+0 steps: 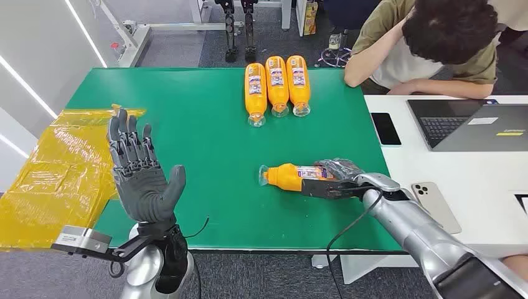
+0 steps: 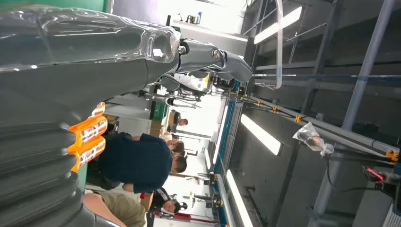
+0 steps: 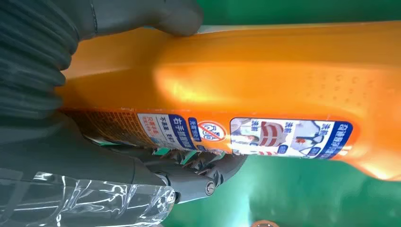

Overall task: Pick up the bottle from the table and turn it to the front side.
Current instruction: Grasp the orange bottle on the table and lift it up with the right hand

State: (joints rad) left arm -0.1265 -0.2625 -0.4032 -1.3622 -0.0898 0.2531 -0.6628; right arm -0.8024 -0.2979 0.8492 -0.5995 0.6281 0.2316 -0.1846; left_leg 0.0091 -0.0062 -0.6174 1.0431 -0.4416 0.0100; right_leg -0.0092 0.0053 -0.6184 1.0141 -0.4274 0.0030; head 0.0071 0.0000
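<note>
My right hand (image 1: 333, 180) is wrapped around the body of the orange bottle (image 1: 292, 176), which lies on its side on the green table mat (image 1: 205, 137), clear cap end pointing toward my left. From the right wrist camera I see my thumb (image 3: 156, 16) pressed on one flank of the bottle and my fingers (image 3: 198, 172) curled under the label (image 3: 246, 135) on the other, so the grasp looks closed and firm. I cannot tell whether the bottle is clear of the mat yet; it seems to be at or just above it.

My left hand (image 1: 140, 174) is raised at the mat's near left edge, upright, fingers spread, holding nothing.

I judge this to be the grasp step, just before the lift. Next I need to raise the bottle and roll my wrist until the front label faces up, like the three orange bottles (image 1: 276, 87) lined up at the far edge.
</note>
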